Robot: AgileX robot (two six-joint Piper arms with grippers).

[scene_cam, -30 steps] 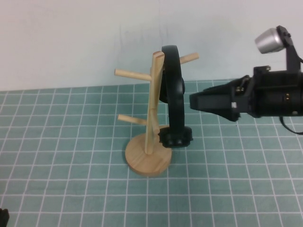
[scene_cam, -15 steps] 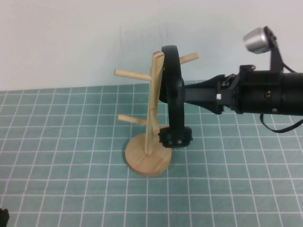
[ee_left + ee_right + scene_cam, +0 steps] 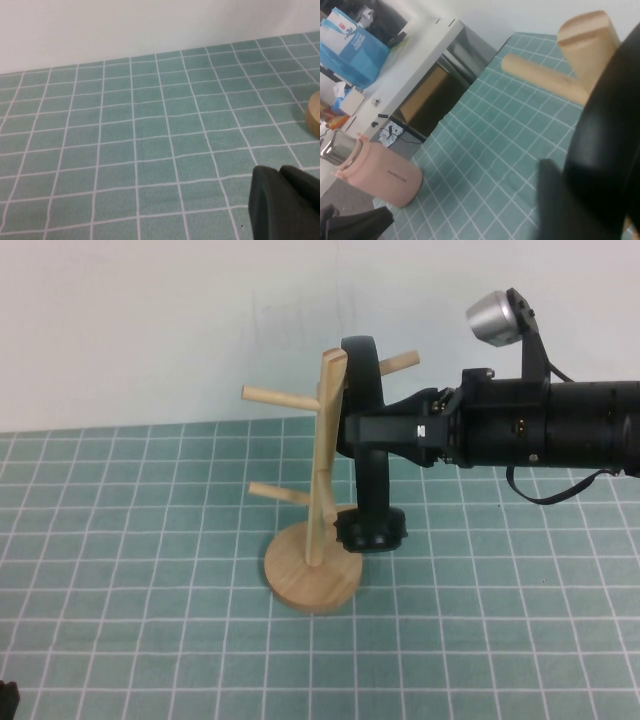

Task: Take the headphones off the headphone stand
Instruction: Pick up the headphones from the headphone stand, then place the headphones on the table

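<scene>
The black headphones (image 3: pixel 364 375) hang by their headband over the upper right peg of the light wooden headphone stand (image 3: pixel 322 455), with one ear cup (image 3: pixel 372 530) low beside the post. My right gripper (image 3: pixel 356 430) reaches in from the right at mid-height of the headband. It is open, with its fingers on either side of the band. In the right wrist view the headband (image 3: pixel 607 145) fills the frame next to one finger (image 3: pixel 555 200), with the stand's top and a peg (image 3: pixel 582 35) behind. My left gripper (image 3: pixel 280 172) is shut and empty, low over the mat at the near left.
The green gridded mat (image 3: pixel 150 540) covers the table, with a white wall behind. The stand's round base (image 3: pixel 310 575) also shows in the left wrist view (image 3: pixel 315 115). Off the table's left side stand a pink bottle (image 3: pixel 380 175), a blue bag (image 3: pixel 350 50) and a white shelf.
My right gripper has moved left from well clear of the headphones until its fingers sit around the headband. The headphones, the stand and the left arm have not moved.
</scene>
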